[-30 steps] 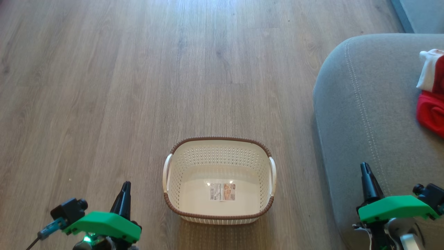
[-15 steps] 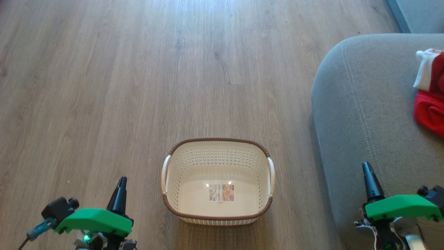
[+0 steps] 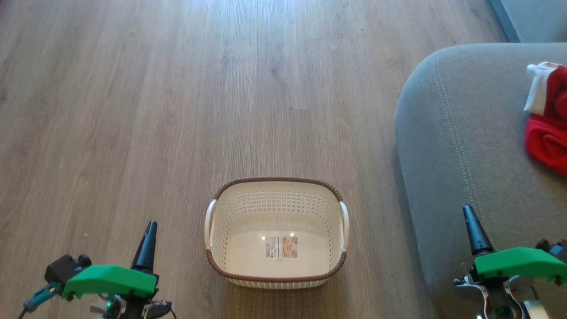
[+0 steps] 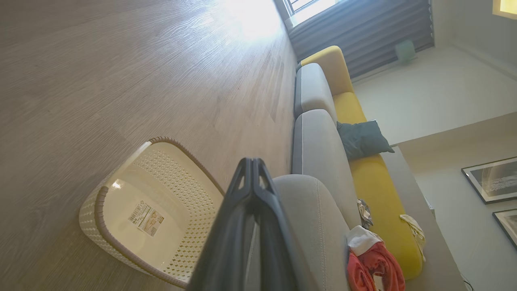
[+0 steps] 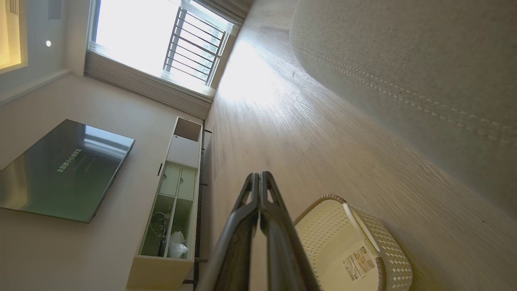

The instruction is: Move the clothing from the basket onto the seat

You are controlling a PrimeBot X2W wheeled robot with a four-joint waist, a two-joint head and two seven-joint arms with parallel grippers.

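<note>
The basket (image 3: 274,200) stands on the wooden floor (image 3: 133,110) at the lower middle of the head view, its pale bottom bare around a label sticker (image 3: 281,247) whose print is too small to read. The clothing (image 3: 547,119) lies on the seat (image 3: 460,146) at the right edge of the frame, well apart from the basket. The frame edge cuts the red and white heap, so its full extent and any printing on it cannot be made out. The seat itself runs off the right and bottom edges.

The left gripper (image 3: 149,227) shows at the lower left over the floor and the right gripper (image 3: 470,213) at the lower right over the seat's front. Each has its fingers pressed together into one dark point, holding nothing. Green covers hide the gripper bodies, which the bottom edge cuts off.

In the left wrist view the left gripper (image 4: 251,162) rises from the bottom centre, tips together. It hides part of the basket (image 4: 177,178) and of the seat (image 4: 319,226). The clothing (image 4: 375,262) sits at the lower right, its lower part cut by the frame.

In the right wrist view the right gripper (image 5: 259,176), tips together, covers the left side of the basket (image 5: 387,250), which the bottom edge also cuts. The seat (image 5: 404,60) fills the upper right, blurred and close.
</note>
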